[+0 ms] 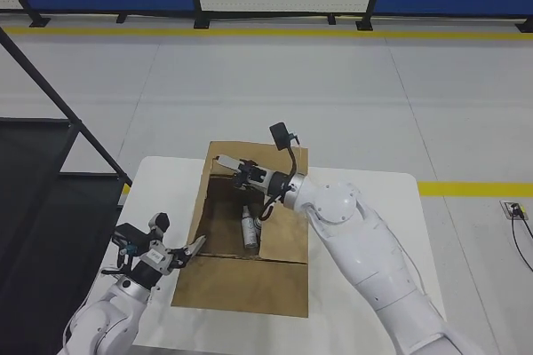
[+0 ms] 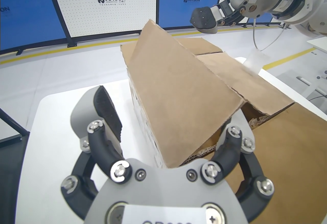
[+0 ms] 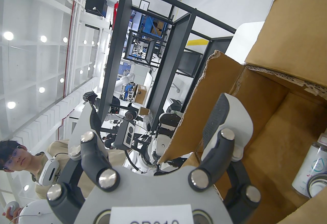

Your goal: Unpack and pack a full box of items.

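The box (image 1: pixel 240 288) stood open on the table. A bottle (image 1: pixel 248 229) lay inside, long axis pointing away from me. My right gripper (image 1: pixel 234 171), jaws spread, hung nearest above it. The left gripper (image 1: pixel 179 235), also spread, sat outside the box's near corner.

Box (image 1: pixel 240 288): plain brown corrugated cardboard, matt and slightly fibrous from where I sit; the flap edges are ragged and show the fluting.
Table (image 1: pixel 169 191): smooth white top with a low sheen.
Left gripper (image 1: pixel 178 233): satin grey metal plate, shiny screw heads, matt black plastic links.
Pads (image 2: pixel 107 110): black, rubber-like, finely dimpled, set in smooth pale-grey shells.
Right gripper (image 3: pixel 155 105): looks the same to me, with satin metal, polished rivet heads and a textured dark pad.
Bottle (image 3: pixel 310 171): smooth, glossy white printed wrap; I can't tell plastic from metal.
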